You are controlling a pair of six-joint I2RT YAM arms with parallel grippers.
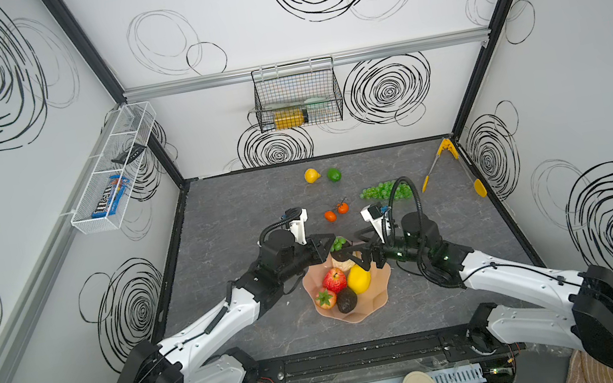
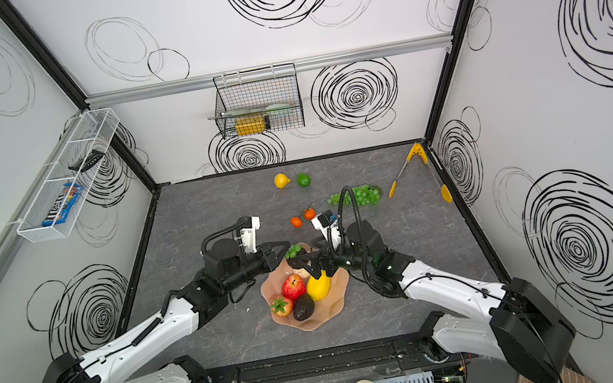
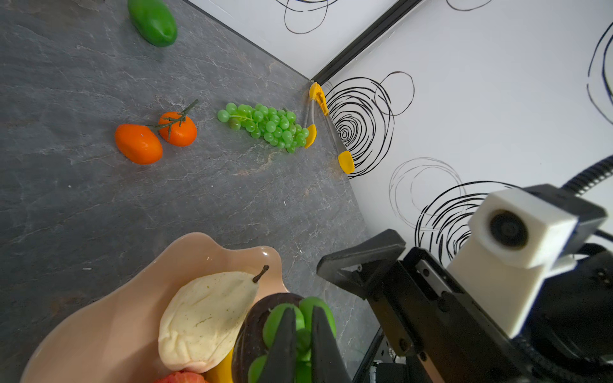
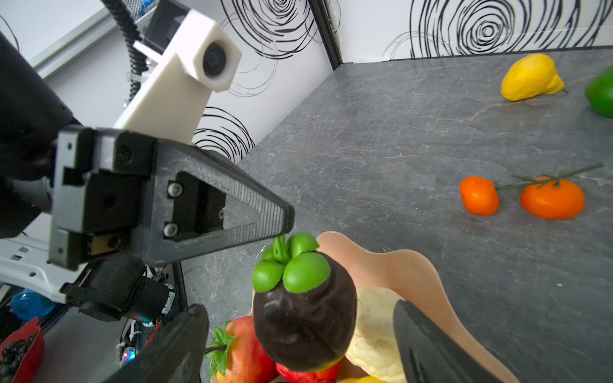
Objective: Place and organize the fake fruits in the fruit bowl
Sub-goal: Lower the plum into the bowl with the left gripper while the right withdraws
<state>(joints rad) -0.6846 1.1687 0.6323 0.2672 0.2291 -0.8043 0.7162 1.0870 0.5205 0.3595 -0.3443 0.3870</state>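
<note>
Left gripper (image 4: 282, 232) pinched on the green stalk of the dark mangosteen (image 4: 303, 318), hanging it over the far edge of the fruit bowl (image 1: 381, 294), against the pale pear (image 3: 205, 318). Probably light, hollow, stiff plastic with a glossy, slippery skin; stalk looks thin and may flex, so the round body is likely the surer hold. Inside the bowl: red apple (image 1: 334, 279), lemon (image 1: 358, 278), avocado (image 1: 346, 300), tomato (image 1: 325, 299). Beyond the bowl: two oranges (image 1: 336, 212) joined by a stem, a second lemon (image 1: 312, 175) and lime (image 1: 334, 174) further off, grape bunch (image 3: 265, 126) off to the right, best taken at its stalk. Right gripper (image 4: 298, 338) spread wide, fingers either side of the mangosteen, not touching.
</note>
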